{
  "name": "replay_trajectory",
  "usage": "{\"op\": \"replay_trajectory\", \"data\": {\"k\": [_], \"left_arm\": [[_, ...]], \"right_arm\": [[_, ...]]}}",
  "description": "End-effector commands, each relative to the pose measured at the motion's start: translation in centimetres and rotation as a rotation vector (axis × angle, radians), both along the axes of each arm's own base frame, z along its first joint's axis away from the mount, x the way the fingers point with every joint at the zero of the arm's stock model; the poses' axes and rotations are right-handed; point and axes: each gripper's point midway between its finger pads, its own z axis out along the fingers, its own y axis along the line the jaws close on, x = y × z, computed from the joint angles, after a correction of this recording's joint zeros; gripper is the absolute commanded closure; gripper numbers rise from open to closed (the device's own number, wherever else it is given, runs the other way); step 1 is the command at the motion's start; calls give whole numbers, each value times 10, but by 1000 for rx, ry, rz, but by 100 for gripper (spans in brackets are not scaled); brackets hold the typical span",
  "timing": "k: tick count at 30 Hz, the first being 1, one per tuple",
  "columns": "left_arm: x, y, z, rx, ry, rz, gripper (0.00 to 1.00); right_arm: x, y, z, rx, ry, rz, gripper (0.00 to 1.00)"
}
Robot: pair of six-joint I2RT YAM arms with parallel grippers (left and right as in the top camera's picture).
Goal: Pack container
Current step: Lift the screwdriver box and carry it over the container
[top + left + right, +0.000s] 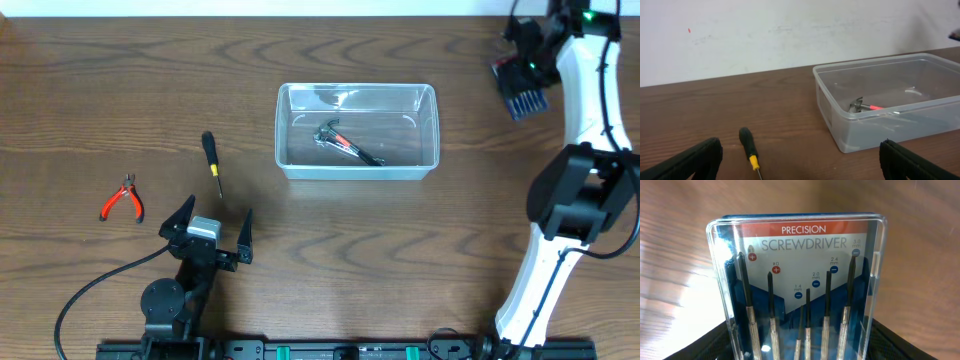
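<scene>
The clear rectangular plastic container (356, 88) sat central on the tabletop (100, 80); the right end effector (517, 75), gripping a clear blue-backed screwdriver case (800, 280), needed to carry it level over the rim before releasing, while the left end effector (218, 210) gaped open.

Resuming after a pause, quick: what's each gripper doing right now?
Left gripper: open, holding nothing.
Right gripper: closed on the clear plastic precision screwdriver case with blue backing.
</scene>
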Motion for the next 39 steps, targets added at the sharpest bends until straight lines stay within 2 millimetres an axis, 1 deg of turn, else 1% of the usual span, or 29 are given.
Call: {"op": "replay_trajectory", "data": {"k": [1,4,8,11,14,17,19,25,29,32,39], "left_arm": [[-1,-3,-16,-10,45,-19,2],[-1,-3,-16,-10,45,-19,1],[-1,-3,-16,-10,45,-19,1],[-1,-3,-16,-10,45,-19,1],[-1,-3,-16,-10,45,-19,2],[-1,-3,-16,-10,45,-19,2],[-1,-3,-16,-10,45,-19,2],[-1,-3,-16,-10,45,-19,2],[-1,-3,-16,-10,45,-19,2],[-1,-3,-16,-10,45,-19,2],[-1,-3,-16,-10,45,-19,2]], "right_arm": [[13,24,19,4,-51,38,55],[18,46,32,9,-79,80,55],[21,81,48,36,-110,147,55],[21,105,55,46,-124,193,55],[21,134,62,55,-140,247,55],[19,158,66,58,-150,292,55],[15,178,67,69,-149,329,55],[0,230,66,90,-134,431,55],[-12,258,65,91,-124,493,55],[-22,274,63,92,-104,528,55],[-44,300,59,91,-60,587,54]]}}
